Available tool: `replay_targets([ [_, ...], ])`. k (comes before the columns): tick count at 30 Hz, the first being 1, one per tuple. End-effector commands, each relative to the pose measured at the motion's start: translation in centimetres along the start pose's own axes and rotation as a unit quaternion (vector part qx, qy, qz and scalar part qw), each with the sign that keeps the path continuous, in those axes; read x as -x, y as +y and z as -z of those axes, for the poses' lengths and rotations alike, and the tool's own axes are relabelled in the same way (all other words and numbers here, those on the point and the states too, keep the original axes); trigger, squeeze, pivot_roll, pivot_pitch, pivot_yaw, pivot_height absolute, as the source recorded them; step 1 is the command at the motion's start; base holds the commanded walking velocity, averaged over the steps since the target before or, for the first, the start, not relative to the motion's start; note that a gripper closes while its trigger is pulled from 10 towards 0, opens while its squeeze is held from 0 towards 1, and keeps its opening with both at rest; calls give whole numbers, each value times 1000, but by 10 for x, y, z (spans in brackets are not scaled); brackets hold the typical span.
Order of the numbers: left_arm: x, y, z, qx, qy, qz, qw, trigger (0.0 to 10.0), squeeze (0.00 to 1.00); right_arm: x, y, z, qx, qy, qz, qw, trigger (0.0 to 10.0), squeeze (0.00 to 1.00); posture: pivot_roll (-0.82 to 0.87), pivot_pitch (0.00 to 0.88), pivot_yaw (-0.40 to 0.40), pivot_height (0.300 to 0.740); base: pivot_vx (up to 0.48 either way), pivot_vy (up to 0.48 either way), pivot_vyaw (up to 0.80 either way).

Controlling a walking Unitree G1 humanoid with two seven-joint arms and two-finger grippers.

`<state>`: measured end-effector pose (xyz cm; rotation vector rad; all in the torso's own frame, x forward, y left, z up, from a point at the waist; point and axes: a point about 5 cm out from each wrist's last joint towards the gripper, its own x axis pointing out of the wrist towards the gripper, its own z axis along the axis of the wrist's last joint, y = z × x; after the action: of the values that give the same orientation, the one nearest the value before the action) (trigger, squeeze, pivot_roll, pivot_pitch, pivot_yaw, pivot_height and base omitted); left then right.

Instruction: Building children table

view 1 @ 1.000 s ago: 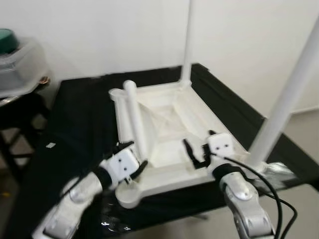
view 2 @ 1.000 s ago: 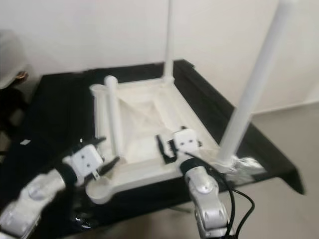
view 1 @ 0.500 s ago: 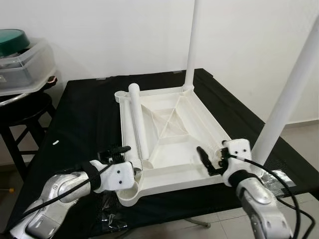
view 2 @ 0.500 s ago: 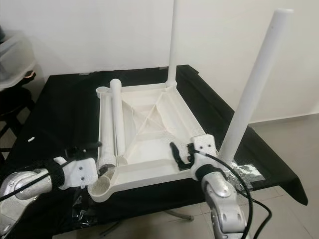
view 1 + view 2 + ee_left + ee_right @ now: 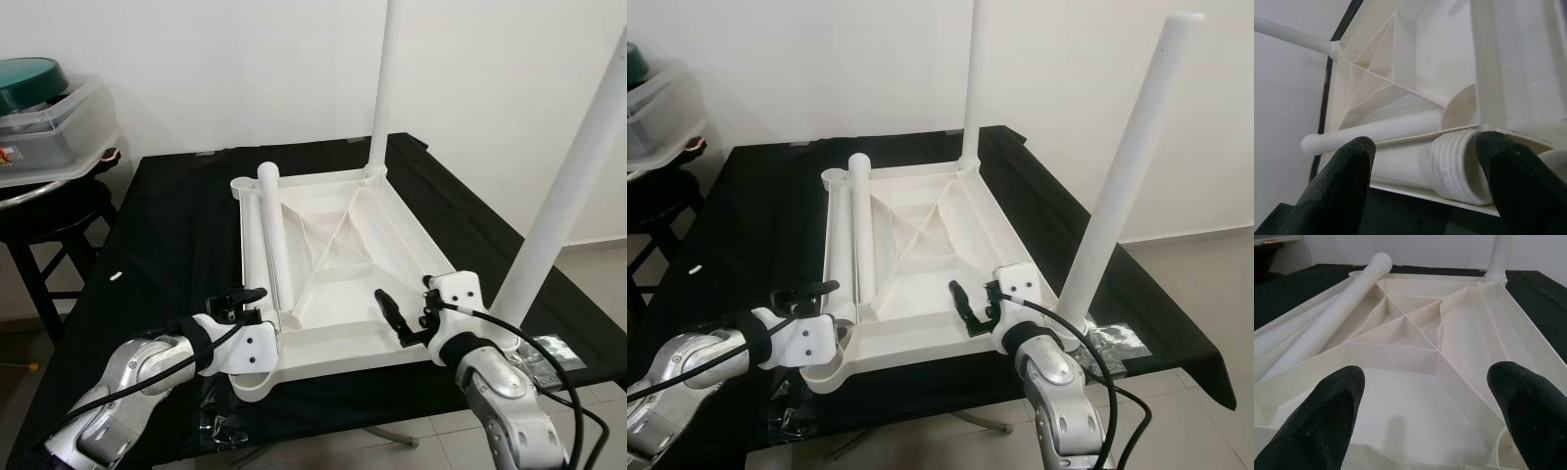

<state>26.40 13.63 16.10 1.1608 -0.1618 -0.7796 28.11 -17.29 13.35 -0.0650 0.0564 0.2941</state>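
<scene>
Loose leg (image 5: 1449,164) lies between left gripper's (image 5: 1422,166) spread fingers.

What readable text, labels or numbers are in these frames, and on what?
None readable.
Upturned white tabletop: plain moulded plastic, no marking.
Loose leg and the two upright legs: blank.
Left hand and right hand: white housings, no lettering legible.
Clear storage box on the stool: a small red patch on its side, too small and blurred to read.
</scene>
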Motion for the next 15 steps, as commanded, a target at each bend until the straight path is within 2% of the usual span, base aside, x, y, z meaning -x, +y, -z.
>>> replay_targets([
  [1, -2, -1, 4, -4, 15, 0, 1000, 10000, 0, -1, 6, -2, -5, -2, -13, 1000, 10000, 0, -2, 0, -2, 740, 0, 0, 0],
  [15, -12, -5, 12, -57, 47, -6, 997, 10000, 0, -2, 11, -7, -13, -13, -26, 999, 10000, 0, -4, 0, 3, 740, 0, 0, 0],
])
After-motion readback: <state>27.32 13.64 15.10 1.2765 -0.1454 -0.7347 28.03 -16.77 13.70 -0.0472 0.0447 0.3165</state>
